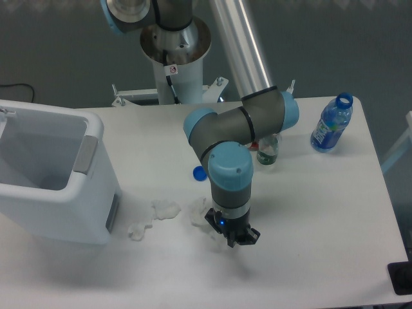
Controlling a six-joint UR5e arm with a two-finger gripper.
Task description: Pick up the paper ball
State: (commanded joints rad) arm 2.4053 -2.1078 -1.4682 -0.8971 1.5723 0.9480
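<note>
Bare table (309, 212) right of the end effector (235, 239). Hemmed on the left by the paper ball (201, 212), scraps (165, 208), then the bin (55, 177). Behind: cap (200, 173), bottles (331, 122).

No words or numbers can be read. The white robot pedestal (175, 76) at the upper middle of the frame bears a small round red-and-white sticker (172, 69) (a prohibition-style sign, too small to decipher).

Grey arm (222, 132), light-blue joint caps
</note>
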